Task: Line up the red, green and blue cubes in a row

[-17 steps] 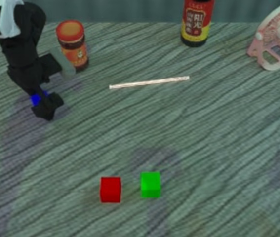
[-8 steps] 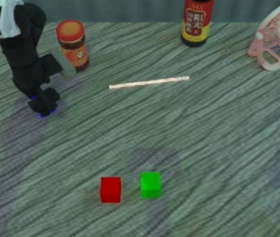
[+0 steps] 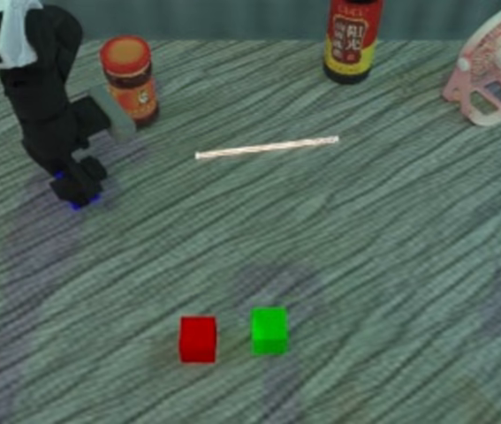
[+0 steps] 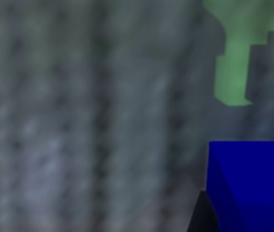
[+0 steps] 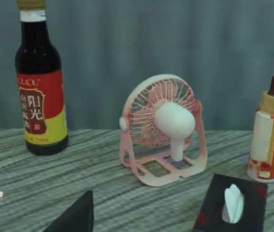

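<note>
The red cube (image 3: 198, 339) and the green cube (image 3: 269, 329) sit side by side near the table's front, a small gap between them. At the far left, my left gripper (image 3: 78, 187) is down on the table and shut on the blue cube (image 3: 58, 177), of which only slivers show from above. The left wrist view shows the blue cube (image 4: 252, 186) close up with a dark finger (image 4: 200, 218) against its side. My right arm is out of the top view. Its wrist view shows one finger (image 5: 81, 212) set wide of the middle, so the gripper is open and holds nothing.
A red-lidded jar (image 3: 129, 78) stands just to the right of the left arm. A thin white stick (image 3: 268, 147) lies mid-table. A soy sauce bottle (image 3: 352, 40) and a pink fan (image 3: 493, 75) stand at the back. A black tissue box (image 5: 231, 205) and an orange bottle (image 5: 267, 140) are near the right gripper.
The left gripper has come down over the blue cube and drawn its fingers in around it. Over the last half second nothing moved. The red and green cubes stayed put.
</note>
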Controlling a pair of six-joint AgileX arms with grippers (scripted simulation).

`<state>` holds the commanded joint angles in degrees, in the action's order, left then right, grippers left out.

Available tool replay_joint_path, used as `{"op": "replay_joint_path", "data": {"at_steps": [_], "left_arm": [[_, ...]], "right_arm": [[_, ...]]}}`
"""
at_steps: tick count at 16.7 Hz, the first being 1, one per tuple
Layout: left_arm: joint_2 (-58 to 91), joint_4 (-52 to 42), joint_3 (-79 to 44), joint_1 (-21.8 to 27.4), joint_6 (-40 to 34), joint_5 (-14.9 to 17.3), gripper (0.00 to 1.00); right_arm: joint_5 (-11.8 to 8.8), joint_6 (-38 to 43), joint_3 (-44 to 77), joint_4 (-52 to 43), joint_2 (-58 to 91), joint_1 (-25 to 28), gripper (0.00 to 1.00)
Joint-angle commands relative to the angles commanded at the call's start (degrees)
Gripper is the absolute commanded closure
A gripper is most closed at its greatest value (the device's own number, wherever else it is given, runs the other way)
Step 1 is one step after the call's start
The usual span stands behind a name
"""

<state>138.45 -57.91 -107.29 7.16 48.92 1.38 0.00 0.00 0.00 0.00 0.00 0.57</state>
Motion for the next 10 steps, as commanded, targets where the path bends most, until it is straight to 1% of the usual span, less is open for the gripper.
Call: {"op": "replay_joint_path", "data": {"at_steps": [3, 7, 10], "left_arm": [[-0.46, -2.39, -2.12, -0.16, 0.10, 0.01, 1.00], [-2.52, -11.25, -8.07, -0.84, 0.01, -0.03, 1.00], [-3.50, -13.45, -9.96, -1.08, -0.10, -0.04, 1.00]], "right_arm": [[0.00, 0.00, 0.00, 0.00, 0.00, 0.00, 0.00], [0.00, 0.00, 0.00, 0.00, 0.00, 0.00, 0.00], [0.00, 0.00, 0.00, 0.00, 0.00, 0.00, 0.00]]}}
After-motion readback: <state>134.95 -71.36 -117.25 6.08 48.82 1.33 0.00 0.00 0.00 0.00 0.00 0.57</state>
